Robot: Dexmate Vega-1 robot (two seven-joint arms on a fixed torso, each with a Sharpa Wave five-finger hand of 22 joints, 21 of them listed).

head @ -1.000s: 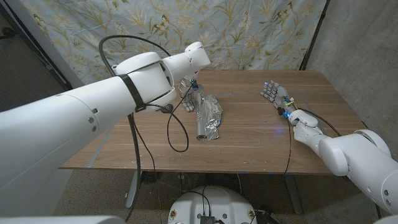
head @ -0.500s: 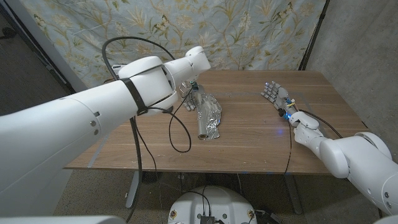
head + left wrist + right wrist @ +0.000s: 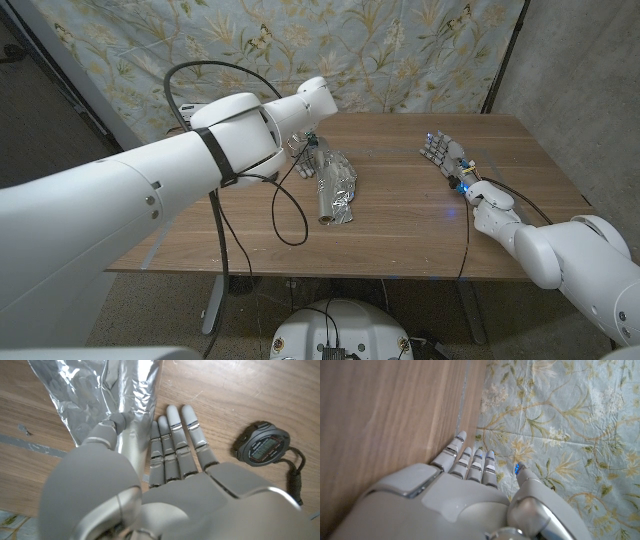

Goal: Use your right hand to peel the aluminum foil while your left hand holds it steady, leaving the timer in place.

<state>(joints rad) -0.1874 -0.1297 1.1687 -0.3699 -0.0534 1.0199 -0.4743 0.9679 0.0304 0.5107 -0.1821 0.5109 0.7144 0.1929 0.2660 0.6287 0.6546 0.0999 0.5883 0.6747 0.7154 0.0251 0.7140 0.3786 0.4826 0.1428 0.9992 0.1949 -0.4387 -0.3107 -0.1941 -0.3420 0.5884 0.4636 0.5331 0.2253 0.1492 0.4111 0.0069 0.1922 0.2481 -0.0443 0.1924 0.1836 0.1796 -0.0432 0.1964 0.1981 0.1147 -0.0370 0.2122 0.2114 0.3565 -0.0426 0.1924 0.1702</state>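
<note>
A crinkled roll of aluminum foil (image 3: 336, 186) lies at the middle of the wooden table (image 3: 400, 225). My left hand (image 3: 304, 157) is at the foil's far left end. In the left wrist view the left hand (image 3: 170, 465) has straight fingers (image 3: 175, 435) lying beside the foil (image 3: 100, 395), and its thumb touches the sheet's edge. A black timer (image 3: 262, 450) with a cord lies on the wood just past those fingers. My right hand (image 3: 443, 155) is on the right part of the table, well away from the foil, with its fingers extended and nothing in it (image 3: 465, 480).
A black cable (image 3: 285, 215) from the left arm loops over the table to the left of the foil. A floral cloth (image 3: 400, 50) hangs behind the table's far edge. Bare wood lies between the foil and my right hand.
My left arm has shifted slightly while its hand stays at the foil's end. The right forearm has edged a little; the foil has not moved.
</note>
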